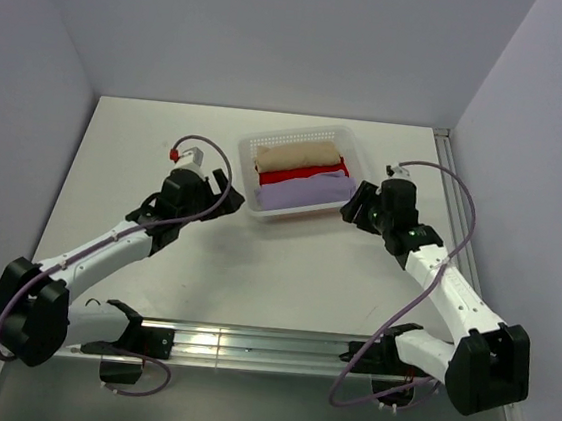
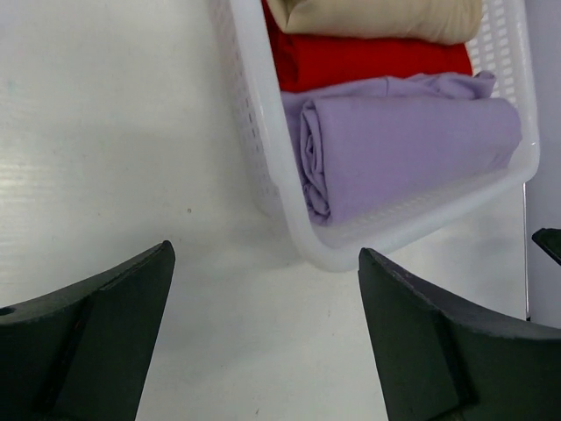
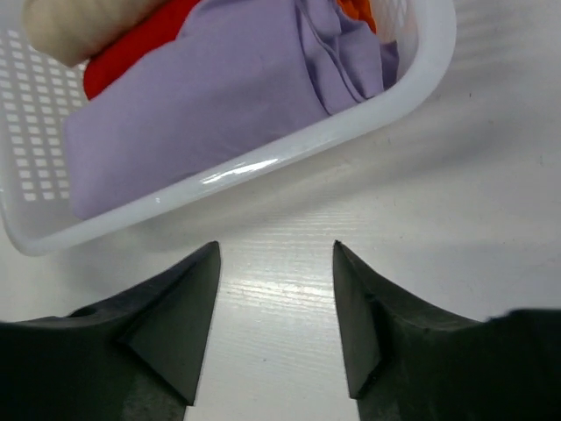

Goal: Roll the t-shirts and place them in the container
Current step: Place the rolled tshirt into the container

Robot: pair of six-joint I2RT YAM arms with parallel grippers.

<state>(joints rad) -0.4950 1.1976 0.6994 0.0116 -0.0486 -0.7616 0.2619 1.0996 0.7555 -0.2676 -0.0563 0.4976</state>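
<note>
Three rolled t-shirts lie side by side in the white lattice basket point(image 1: 358, 150): a tan one point(image 1: 297, 156) at the back, a red one point(image 1: 300, 175) in the middle, a lavender one point(image 1: 306, 190) nearest the front. My left gripper point(image 1: 225, 186) hovers over bare table just left of the basket, open and empty; its wrist view shows the lavender roll point(image 2: 408, 149), the red roll point(image 2: 368, 60) and the tan roll point(image 2: 377, 16). My right gripper point(image 1: 354, 206) stands open and empty at the basket's right front corner, with the lavender roll point(image 3: 202, 105) ahead of it.
The basket rim point(image 2: 263, 149) passes close in front of the left fingers, and its front wall point(image 3: 263, 167) lies just beyond the right fingers. White table point(image 1: 137, 145) stretches left of the basket. A metal rail point(image 1: 247, 346) runs along the near edge.
</note>
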